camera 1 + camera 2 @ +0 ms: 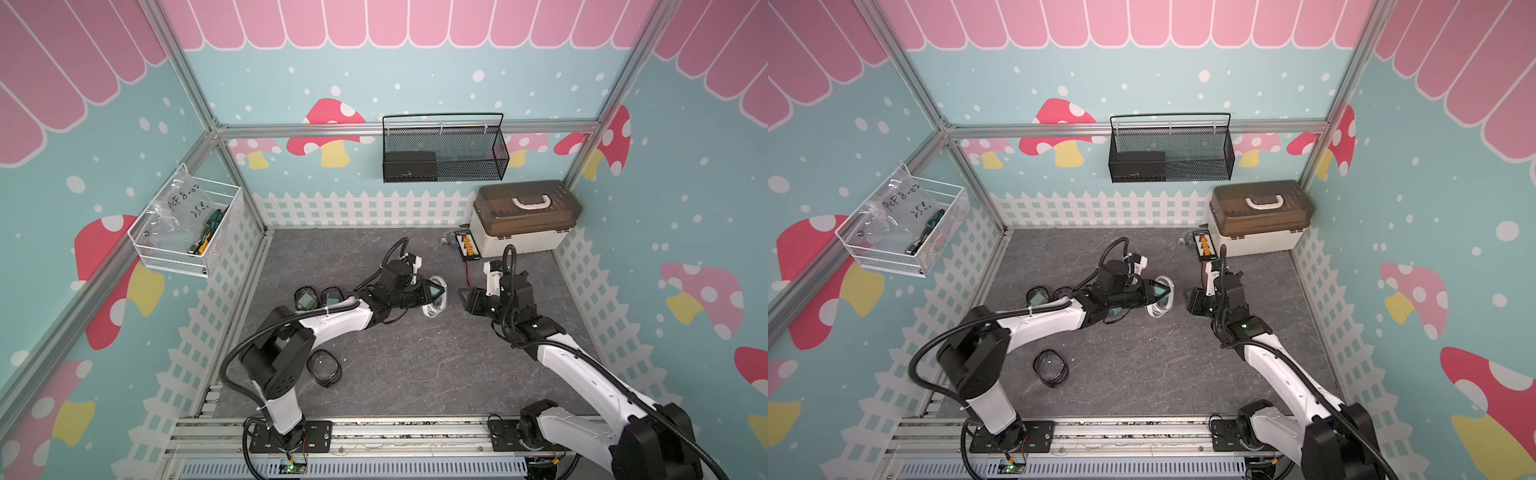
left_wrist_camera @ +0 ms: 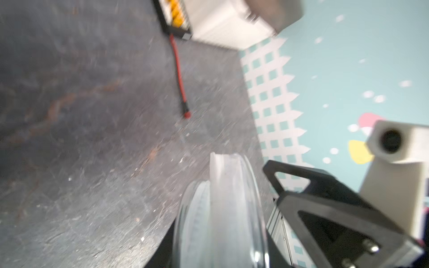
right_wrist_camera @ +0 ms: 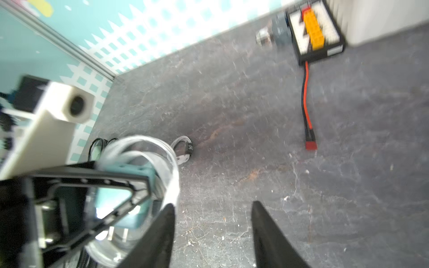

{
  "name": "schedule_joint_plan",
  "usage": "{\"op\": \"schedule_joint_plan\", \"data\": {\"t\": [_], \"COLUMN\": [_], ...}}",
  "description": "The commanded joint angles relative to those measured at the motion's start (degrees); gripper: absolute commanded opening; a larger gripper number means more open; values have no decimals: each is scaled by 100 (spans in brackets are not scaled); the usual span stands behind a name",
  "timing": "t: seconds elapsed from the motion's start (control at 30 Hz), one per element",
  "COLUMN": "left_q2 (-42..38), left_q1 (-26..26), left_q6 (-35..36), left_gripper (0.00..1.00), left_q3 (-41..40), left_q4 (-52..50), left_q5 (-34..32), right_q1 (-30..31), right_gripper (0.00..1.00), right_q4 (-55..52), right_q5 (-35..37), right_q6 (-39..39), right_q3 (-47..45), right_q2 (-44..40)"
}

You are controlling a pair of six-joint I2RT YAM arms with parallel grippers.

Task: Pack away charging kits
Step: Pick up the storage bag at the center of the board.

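clear pouch, teal charger inside: gripped by left gripper. coiled cable: loose, just beside pouch. right gripper: spread, empty, facing pouch.

Right of centre in a top view, at the far edge of the grey table, I see a beige box with a brown lid. A black board with orange connectors lies just left of it, trailing a red wire. In both top views a black mesh basket hangs upper centre on the back wall, and a white wire basket at the left holds a handwritten clear bag and some tools.
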Motion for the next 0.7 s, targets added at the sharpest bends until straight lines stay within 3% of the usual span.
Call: {"op": "schedule_joint_plan", "data": {"t": [0.0,0.07,0.13,0.27,0.47,0.67], "left_q2": [-1027,-1694,-2261,-3181,-4031,-4412], "left_q1": [-201,-348,-507,-762,-937,-1010], "left_q6": [1036,1592,2075,2977,3874,4330], "left_gripper": [0,0,0,0,0,0], "left_q3": [-254,-419,-584,-972,-1267,-1309], "left_q4": [637,613,686,1167,1543,1709], "left_q5": [-916,-1424,-1863,-1948,-1510,-1293], "right_q1": [716,1299,1537,2101,3276,4222], "right_gripper": [63,65,65,70,52,41], "right_q4": [162,-185,-493,662,2485,2864], "right_q5": [592,985,812,310,159,531], "right_q6": [-162,-441,-547,-744,-1677,-2542], "right_q3": [110,465,792,431,-53,288], "right_q2": [-620,-722,-659,-795,-956,-535]}}
